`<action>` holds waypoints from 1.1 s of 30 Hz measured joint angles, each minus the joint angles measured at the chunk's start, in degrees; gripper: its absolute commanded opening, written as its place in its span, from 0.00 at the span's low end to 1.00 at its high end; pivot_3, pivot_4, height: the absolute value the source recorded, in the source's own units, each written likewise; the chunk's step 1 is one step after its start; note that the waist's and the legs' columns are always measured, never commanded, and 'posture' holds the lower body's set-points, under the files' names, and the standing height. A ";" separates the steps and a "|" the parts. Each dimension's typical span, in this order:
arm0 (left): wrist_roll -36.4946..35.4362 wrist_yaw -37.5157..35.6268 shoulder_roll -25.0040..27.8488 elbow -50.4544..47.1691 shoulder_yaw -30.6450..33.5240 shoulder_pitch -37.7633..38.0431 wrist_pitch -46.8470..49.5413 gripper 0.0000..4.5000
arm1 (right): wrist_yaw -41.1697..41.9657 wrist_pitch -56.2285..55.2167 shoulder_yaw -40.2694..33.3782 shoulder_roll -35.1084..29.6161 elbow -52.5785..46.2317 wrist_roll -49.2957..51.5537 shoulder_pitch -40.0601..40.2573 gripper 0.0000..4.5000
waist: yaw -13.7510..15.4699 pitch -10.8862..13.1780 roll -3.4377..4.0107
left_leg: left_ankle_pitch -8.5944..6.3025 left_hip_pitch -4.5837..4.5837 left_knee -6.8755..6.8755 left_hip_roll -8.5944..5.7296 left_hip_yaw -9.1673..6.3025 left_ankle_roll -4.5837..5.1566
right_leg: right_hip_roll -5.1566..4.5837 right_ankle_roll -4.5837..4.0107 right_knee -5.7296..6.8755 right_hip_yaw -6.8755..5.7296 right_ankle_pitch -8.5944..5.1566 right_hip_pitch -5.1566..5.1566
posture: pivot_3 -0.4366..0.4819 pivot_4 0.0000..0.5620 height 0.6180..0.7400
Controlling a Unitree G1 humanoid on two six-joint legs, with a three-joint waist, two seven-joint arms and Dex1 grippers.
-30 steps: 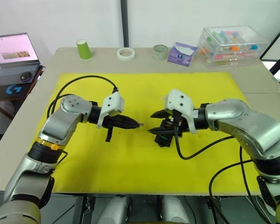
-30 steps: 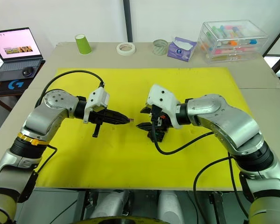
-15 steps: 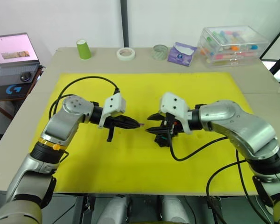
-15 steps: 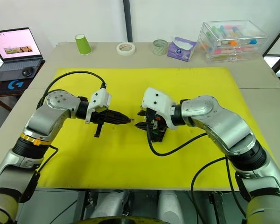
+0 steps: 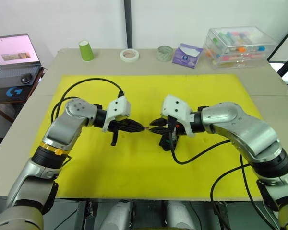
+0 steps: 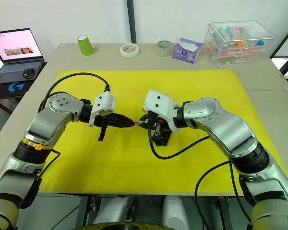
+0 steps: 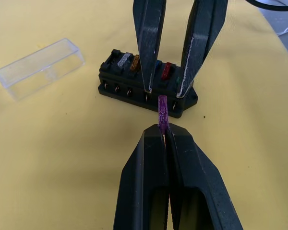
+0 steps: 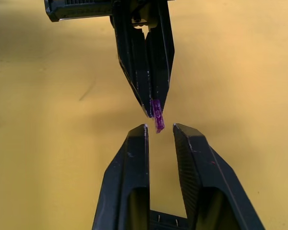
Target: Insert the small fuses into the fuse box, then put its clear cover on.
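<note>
Left gripper (image 7: pixel 164 130) is pinching a purple fuse (image 7: pixel 162 110), its tip poking between the parted fingers of the right gripper (image 8: pixel 159 128), which is gripping nothing. Fuse box (image 7: pixel 149 86) is sitting on the yellow mat (image 5: pixel 134 163), cover (image 7: pixel 41 68) lying nearby.

Yellow mat (image 5: pixel 134 158) on table (image 5: pixel 48 86)

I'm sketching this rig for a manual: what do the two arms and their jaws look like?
Both arms are silver-grey metal with rounded joints. A white block sits at each wrist, trailing a looping black cable. The left gripper and right gripper each have two tapered black fingers. An orange ring circles the left forearm.
</note>
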 measured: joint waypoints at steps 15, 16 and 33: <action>1.21 0.40 -0.22 -0.86 -0.14 0.17 -1.34 0.00 | 0.18 -0.02 0.66 1.09 0.83 -1.76 -0.05 0.18 | -0.02 0.00 0.00 | 0.00 0.00 0.00 0.00 0.00 0.00 | 0.01 0.00 0.00 0.00 0.00 0.00 | 0.48 0.27 1.00; 1.27 0.37 -0.22 -0.86 -0.14 0.27 -1.47 0.00 | 0.24 -0.02 0.67 1.27 0.92 -1.78 -0.05 0.18 | -0.03 0.00 0.00 | 0.00 0.00 0.00 0.00 0.00 0.00 | 0.01 0.00 0.00 0.00 0.00 0.00 | 0.48 0.27 1.00; 1.45 0.20 -0.17 -2.49 -0.23 0.19 -0.04 0.00 | 1.28 -0.69 2.30 1.88 1.50 -3.10 -0.04 0.00 | -0.02 0.00 0.00 | 0.00 0.00 0.00 0.00 0.00 0.00 | 0.01 0.00 0.00 0.00 0.00 0.00 | 0.48 0.27 1.00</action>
